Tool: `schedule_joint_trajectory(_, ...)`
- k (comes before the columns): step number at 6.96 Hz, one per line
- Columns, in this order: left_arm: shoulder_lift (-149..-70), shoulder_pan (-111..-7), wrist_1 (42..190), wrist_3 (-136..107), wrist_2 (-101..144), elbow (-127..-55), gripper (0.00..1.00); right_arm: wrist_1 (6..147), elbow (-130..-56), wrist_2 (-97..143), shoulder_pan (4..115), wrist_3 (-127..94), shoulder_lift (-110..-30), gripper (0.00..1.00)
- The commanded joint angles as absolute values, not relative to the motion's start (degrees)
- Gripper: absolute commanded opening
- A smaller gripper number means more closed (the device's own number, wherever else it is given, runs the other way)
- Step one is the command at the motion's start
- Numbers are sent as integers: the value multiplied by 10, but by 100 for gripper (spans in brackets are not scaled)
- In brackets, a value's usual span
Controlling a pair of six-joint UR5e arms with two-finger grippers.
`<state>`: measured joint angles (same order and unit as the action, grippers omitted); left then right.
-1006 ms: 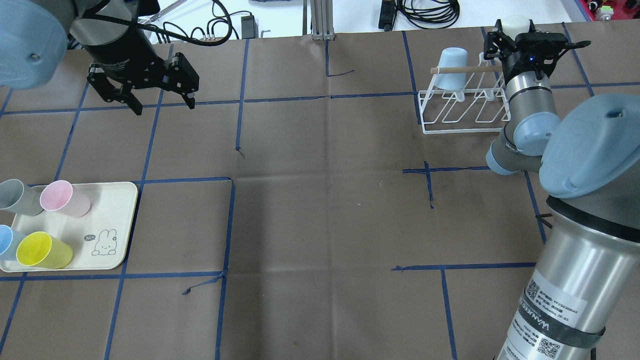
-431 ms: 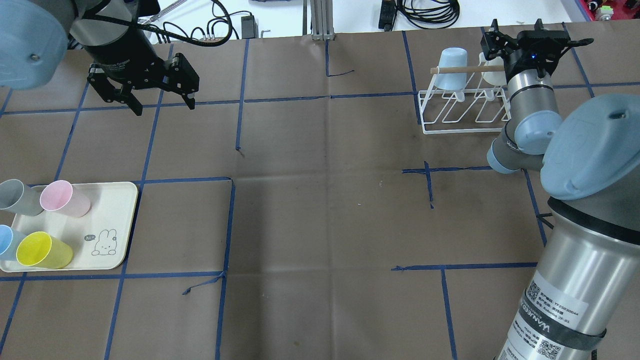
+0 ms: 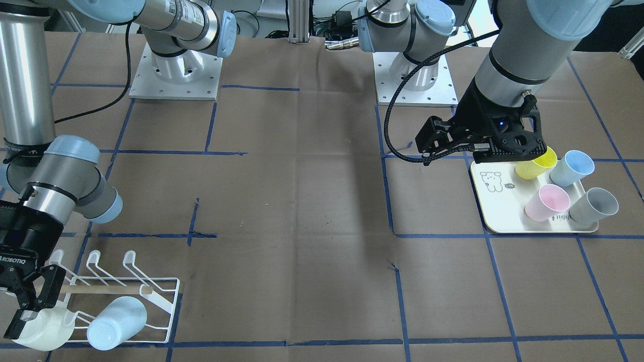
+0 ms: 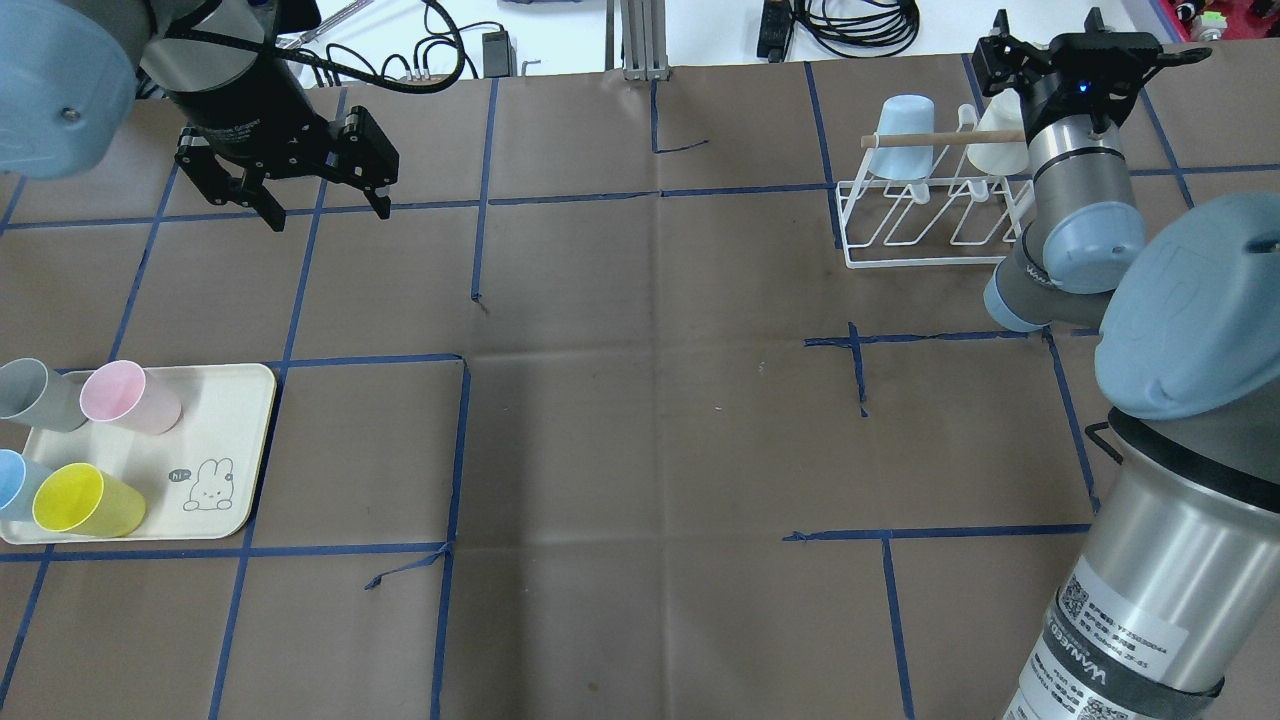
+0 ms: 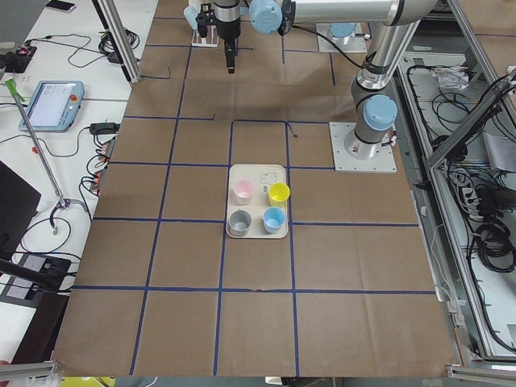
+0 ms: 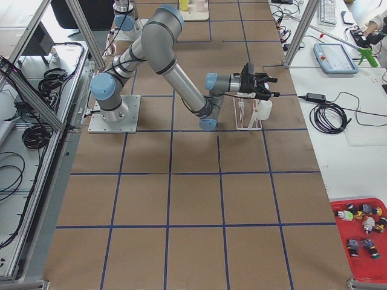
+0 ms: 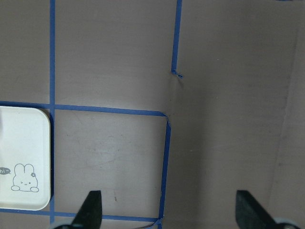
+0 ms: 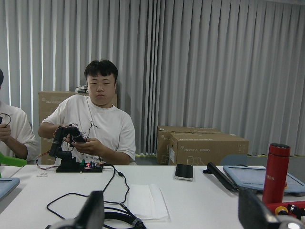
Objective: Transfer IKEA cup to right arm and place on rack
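Brown-papered table (image 4: 650,400), upper right of your overhead view: the white cup (image 4: 995,145) already hangs on the rack (image 4: 930,228), so the right gripper (image 4: 1045,48) can stand wide and empty, like the left gripper (image 4: 325,212).

Rack (image 4: 925,205): white wire; dowel (image 4: 930,139) light wood.
On rack: white cup (image 4: 997,148); pale blue cup (image 4: 905,115).
Tray (image 4: 215,420): cream, with grey-lined rabbit drawing (image 4: 208,487).
On tray: pink cup (image 4: 128,397); yellow cup (image 4: 85,500); grey cup (image 4: 35,395); blue cup (image 4: 15,485).
Table (image 4: 650,400): brown paper, blue tape grid.
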<state>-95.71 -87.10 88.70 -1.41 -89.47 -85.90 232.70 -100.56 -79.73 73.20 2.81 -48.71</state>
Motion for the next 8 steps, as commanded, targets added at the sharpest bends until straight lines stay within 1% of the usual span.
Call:
schedule_joint_trajectory(1, -957, -871, 888, -14, -896, -859, 100, 2189, -1007, -795, 733, 31, -559, 100)
schedule_joint_trajectory(4, -958, -871, 888, -14, -895, -860, 100, 1886, -1019, -799, 740, 36, -709, 100)
schedule_joint_trajectory(6, -958, -871, 888, -14, -895, -859, 100, 1681, -1019, -802, 740, 36, -788, 100)
schedule_joint_trajectory(8, -959, -871, 887, -14, -895, -858, 100, 1431, -1013, -803, 741, 35, -845, 100)
